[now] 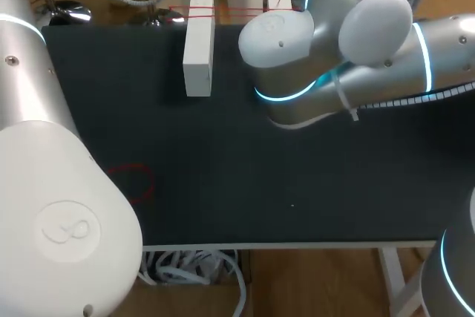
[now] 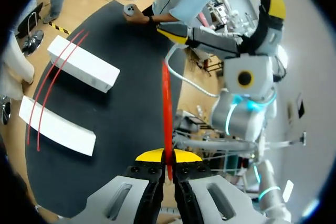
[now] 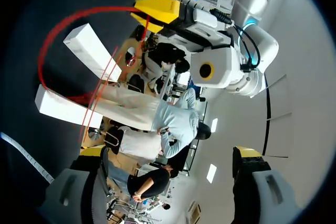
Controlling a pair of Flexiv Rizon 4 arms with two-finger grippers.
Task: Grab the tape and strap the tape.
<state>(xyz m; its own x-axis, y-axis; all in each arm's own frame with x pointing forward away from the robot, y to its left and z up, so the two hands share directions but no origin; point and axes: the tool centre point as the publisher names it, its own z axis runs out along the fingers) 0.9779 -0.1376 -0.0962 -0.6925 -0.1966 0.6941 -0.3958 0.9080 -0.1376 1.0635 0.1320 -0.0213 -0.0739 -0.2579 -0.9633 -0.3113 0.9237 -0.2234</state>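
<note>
In the left wrist view my left gripper (image 2: 168,157) is shut on a thin red tape strip (image 2: 167,103) that runs straight ahead from its yellow tips. Two red tape strands (image 2: 55,74) lie across two white blocks (image 2: 84,64) (image 2: 58,128) beside it. The right wrist view shows my right gripper (image 3: 168,153) open and empty, up in the air. Ahead of it, the left gripper (image 3: 160,9) holds the red tape (image 3: 50,43), which curves in a loop past the blocks (image 3: 92,51). In the head view the left gripper's yellow tip shows at the top edge and the right gripper is out of sight; a faint red tape loop (image 1: 135,181) shows near the left arm (image 1: 59,213).
One white block (image 1: 198,46) stands at the back of the black table (image 1: 282,176), and a second (image 1: 280,1) is partly behind my right arm (image 1: 334,50). A person's hand (image 2: 140,17) rests on the table's far end by a small grey roll (image 2: 129,9).
</note>
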